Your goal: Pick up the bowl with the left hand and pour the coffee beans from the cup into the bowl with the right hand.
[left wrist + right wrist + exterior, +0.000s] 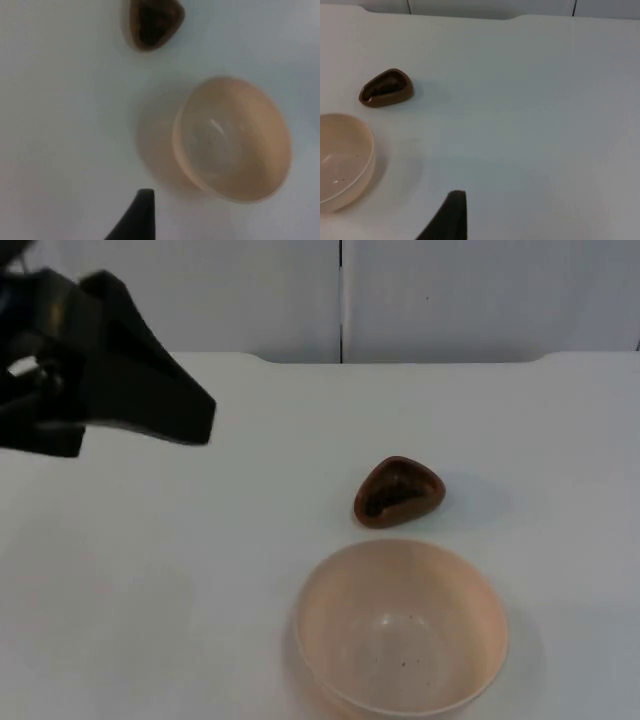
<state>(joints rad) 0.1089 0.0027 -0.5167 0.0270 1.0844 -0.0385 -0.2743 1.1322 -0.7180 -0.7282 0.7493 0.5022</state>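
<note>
Empty peach bowl [232,140] on white table [60,125], brown cup [155,22] of beans nearby.

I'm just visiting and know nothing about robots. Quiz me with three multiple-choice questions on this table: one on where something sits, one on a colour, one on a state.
1. Where is the brown cup relative to the bowl in the top view?
A. inside it
B. beyond it, nearer the grey wall
C. under it

2. What colour is the bowl?
A. pale peach
B. blue
C. black

3. What is the state of the cup?
A. upside down
B. held by a gripper
C. standing on the table with dark beans inside

Answers:
1 B, the cup stands apart, behind the bowl.
2 A, its walls look peach.
3 C, the left gripper hovers far off.
</note>
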